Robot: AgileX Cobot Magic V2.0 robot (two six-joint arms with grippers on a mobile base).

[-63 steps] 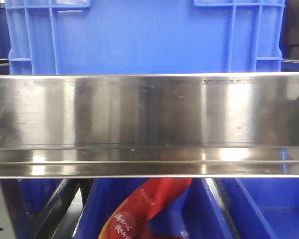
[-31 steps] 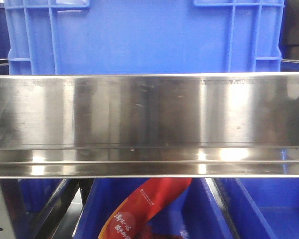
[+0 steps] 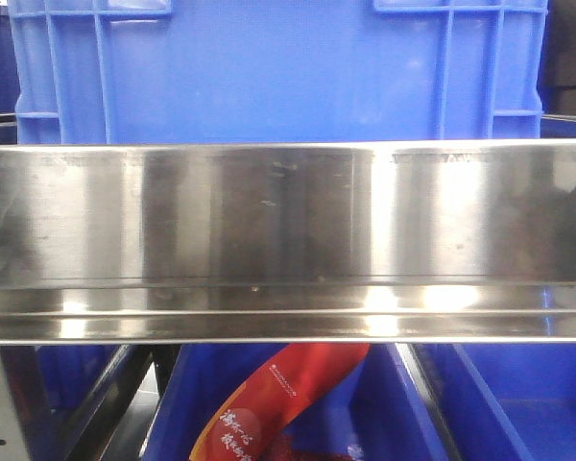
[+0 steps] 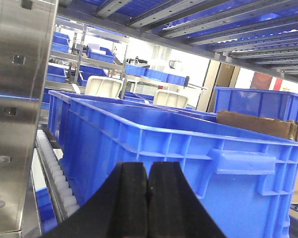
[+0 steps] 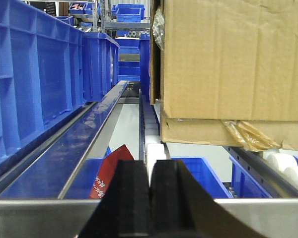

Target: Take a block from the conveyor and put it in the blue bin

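both grippers are clenched with nothing between the pads: the left gripper (image 4: 148, 198) shows its two black fingers pressed flat together, and the right gripper (image 5: 150, 198) has its fingers nearly meeting, only a thin slit between them. each is cut off by the bottom edge of its wrist view, so nothing of the arms behind can be seen, and both point level, straight ahead.

no block and no woven grey conveyor surface can be made out in any view. directly ahead of the left gripper sits a large blue bin (image 4: 188, 148), its inside hidden by the near wall; to its left stands a steel upright (image 4: 17, 114) with a white roller track (image 4: 57, 173) at its foot. the right wrist view shows a cardboard box (image 5: 233, 64) up and to the right of that gripper, resting on rollers, a steel rail (image 5: 89, 129) running away ahead-left beside a row of blue crates (image 5: 35, 74), and a red packet (image 5: 109, 173) just ahead and below in a lower bin.

the front view is mostly blocked by a steel beam (image 3: 288, 240); a blue crate wall (image 3: 269, 72) shows above and the same red packet (image 3: 288, 403) below, partly cut off.
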